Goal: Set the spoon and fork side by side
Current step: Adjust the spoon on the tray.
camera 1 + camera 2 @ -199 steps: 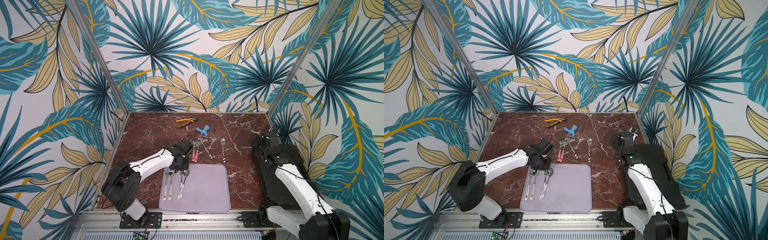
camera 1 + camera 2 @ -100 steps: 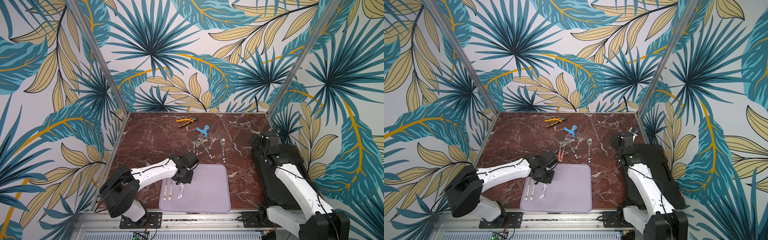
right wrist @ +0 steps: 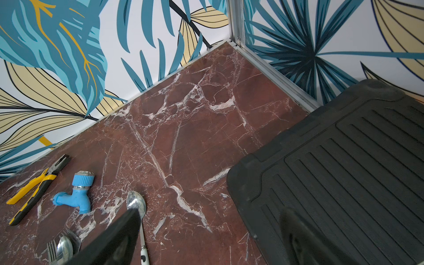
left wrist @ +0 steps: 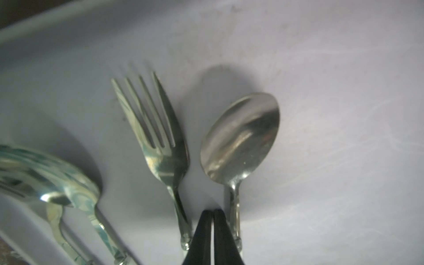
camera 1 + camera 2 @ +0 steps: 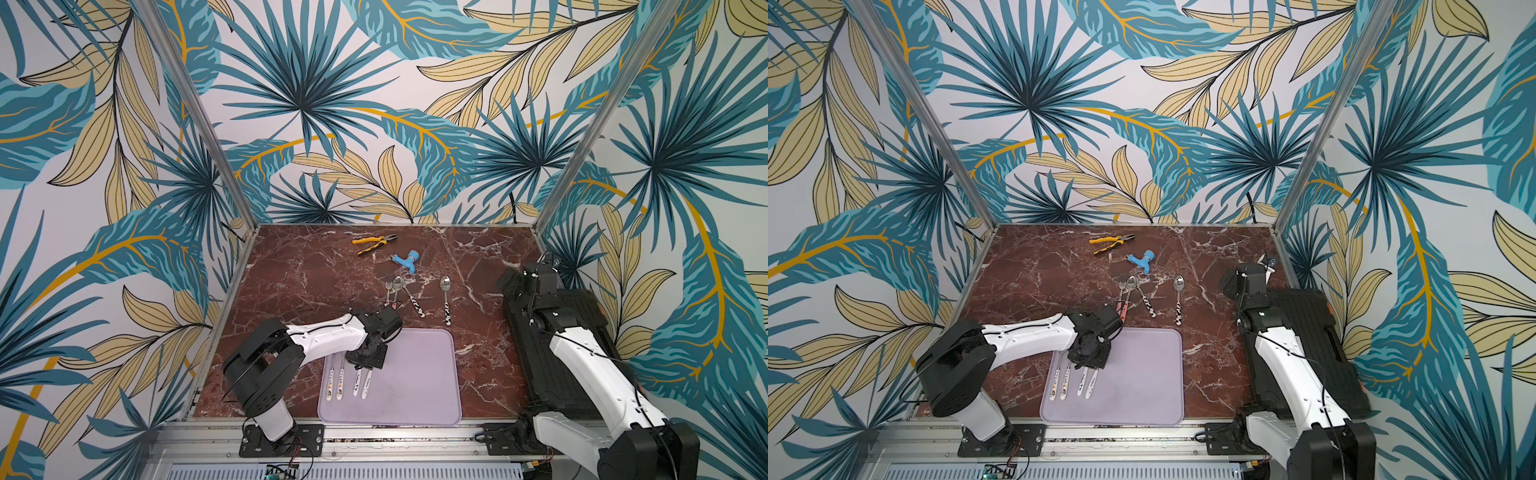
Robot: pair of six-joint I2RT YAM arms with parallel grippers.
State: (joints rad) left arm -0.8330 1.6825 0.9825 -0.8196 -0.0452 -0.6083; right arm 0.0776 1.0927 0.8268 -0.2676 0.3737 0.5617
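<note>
Evidently, over the last second your left gripper (image 4: pixel 213 212) has moved from the far edge of the tray (image 5: pixel 415 374) to a position low over it. Its jaws are pressed together and empty, with the tips between the necks of the fork (image 4: pixel 158 146) and the spoon (image 4: pixel 241 137). Both pieces lie flat on the tray's left half, near parallel and just beside each other, so I judge the pairing essentially made, with only spacing left to adjust. Your right gripper (image 3: pixel 211 213) remains spread wide and idle at the far right, beside the black mat (image 3: pixel 344 172).
</note>
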